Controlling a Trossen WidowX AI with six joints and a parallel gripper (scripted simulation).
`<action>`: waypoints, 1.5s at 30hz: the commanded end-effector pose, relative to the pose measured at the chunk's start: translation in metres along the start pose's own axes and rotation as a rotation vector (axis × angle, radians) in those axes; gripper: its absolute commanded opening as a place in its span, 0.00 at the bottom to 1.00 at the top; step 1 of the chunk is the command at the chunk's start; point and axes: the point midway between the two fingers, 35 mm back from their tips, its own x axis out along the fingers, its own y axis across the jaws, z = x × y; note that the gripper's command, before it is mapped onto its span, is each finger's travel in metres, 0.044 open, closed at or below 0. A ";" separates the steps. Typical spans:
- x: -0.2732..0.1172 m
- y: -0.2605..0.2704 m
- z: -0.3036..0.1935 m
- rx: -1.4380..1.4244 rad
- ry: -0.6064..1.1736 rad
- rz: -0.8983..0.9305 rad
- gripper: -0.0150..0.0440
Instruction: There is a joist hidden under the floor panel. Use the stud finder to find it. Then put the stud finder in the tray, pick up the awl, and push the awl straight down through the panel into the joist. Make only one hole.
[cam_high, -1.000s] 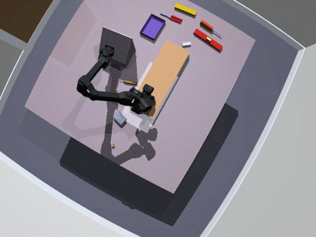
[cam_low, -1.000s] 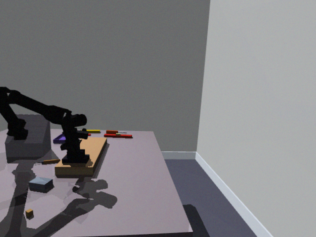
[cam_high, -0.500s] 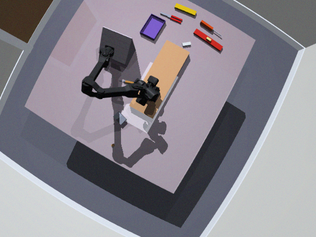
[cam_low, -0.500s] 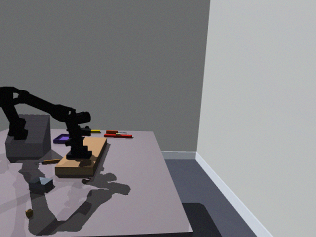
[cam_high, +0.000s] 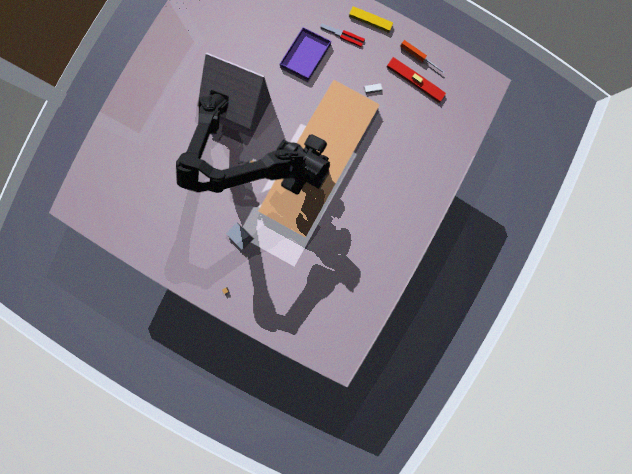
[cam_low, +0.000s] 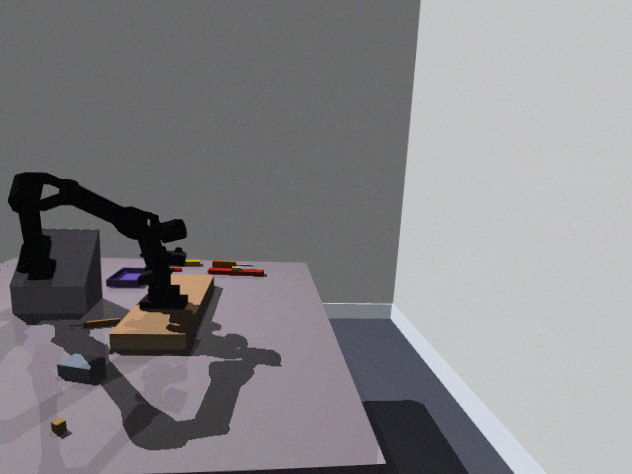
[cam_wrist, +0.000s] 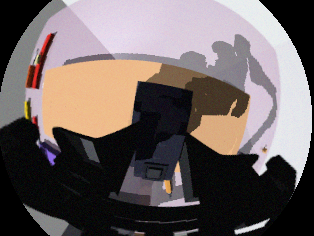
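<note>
The tan floor panel (cam_high: 347, 109) (cam_low: 198, 285) (cam_wrist: 85, 100) lies lengthwise beside the arm. My gripper (cam_low: 162, 288) (cam_wrist: 159, 127) points down over its near half and is shut on the dark stud finder (cam_low: 163, 303) (cam_wrist: 162, 112). The stud finder is flat and level, on or just above the panel top; contact cannot be told. In the top view the arm hides it. The awl, with an orange handle (cam_low: 104, 322) (cam_wrist: 168, 187), lies on the table on the arm-base side of the panel. The purple tray (cam_high: 306, 55) (cam_low: 126, 277) (cam_wrist: 48, 154) is empty beyond the panel's far end.
A dark wedge-shaped block (cam_high: 232, 94) (cam_low: 56, 298) stands at the arm's base. A blue-grey block (cam_high: 237, 235) (cam_low: 81, 369) and a small orange cube (cam_high: 225, 290) (cam_low: 58, 425) lie near. Pliers (cam_high: 352, 38), a yellow bar (cam_high: 371, 18), a screwdriver (cam_high: 413, 50), a red level (cam_high: 400, 70) and a white block (cam_high: 373, 89) lie far.
</note>
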 end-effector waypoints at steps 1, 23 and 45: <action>0.000 0.020 -0.001 -0.004 0.000 0.002 0.25; -0.001 0.108 -0.001 -0.002 -0.001 0.006 0.25; -0.002 0.196 -0.001 0.001 -0.002 0.011 0.25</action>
